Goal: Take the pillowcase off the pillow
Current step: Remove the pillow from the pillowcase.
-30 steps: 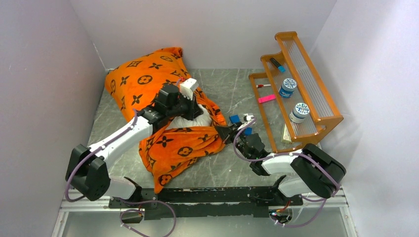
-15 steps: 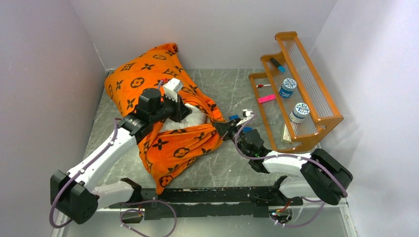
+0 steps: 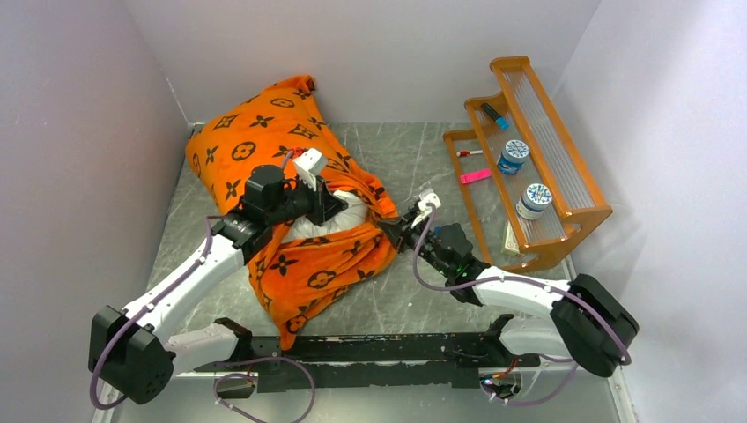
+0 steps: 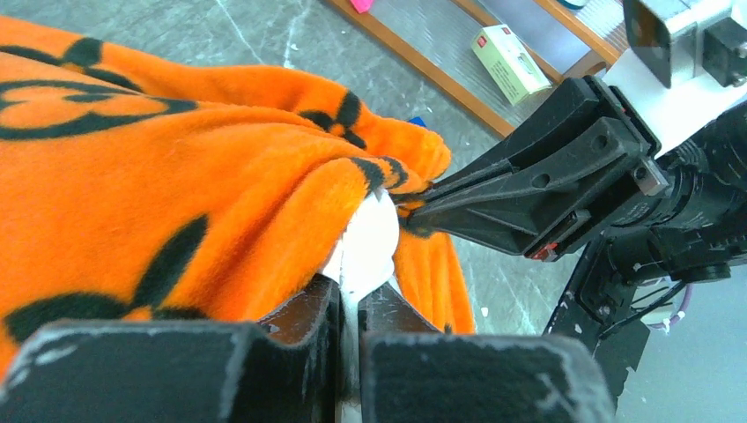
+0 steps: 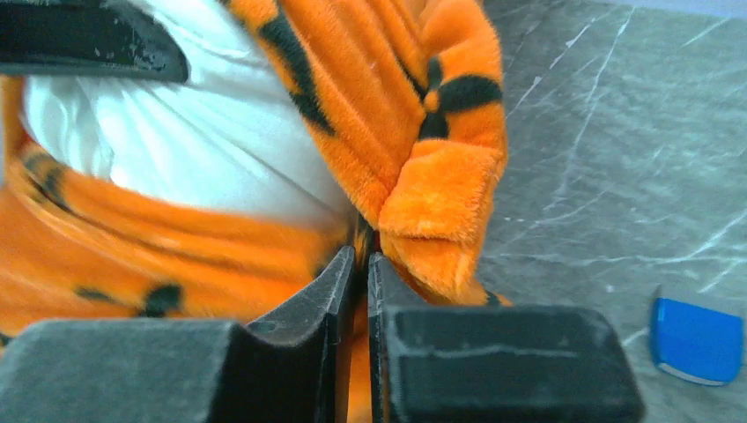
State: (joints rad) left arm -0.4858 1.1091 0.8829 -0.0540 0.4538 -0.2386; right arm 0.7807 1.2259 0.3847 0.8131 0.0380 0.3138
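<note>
The orange pillowcase (image 3: 264, 132) with dark brown motifs lies bunched at the table's left and middle. The white pillow (image 3: 350, 211) bulges out of its opening. My left gripper (image 3: 337, 209) is shut on a pinch of white pillow (image 4: 370, 242) fabric at that opening, seen between the jaws of the left gripper (image 4: 357, 295) in the left wrist view. My right gripper (image 3: 390, 233) is shut on the pillowcase's thick folded edge (image 5: 440, 194) just right of the bulge, with orange fabric running down between the closed jaws of the right gripper (image 5: 361, 260). The two grippers are a short way apart.
An orange wooden rack (image 3: 564, 211) stands at the right with two jars (image 3: 514, 156), markers and a small box. A small blue object (image 5: 696, 335) lies on the grey marble table beside my right gripper. White walls close in the left, back and right.
My left arm has risen a little, and the covered bulk has stayed in about the same place. My right arm has risen a little, keeping hold of the pillowcase edge.
</note>
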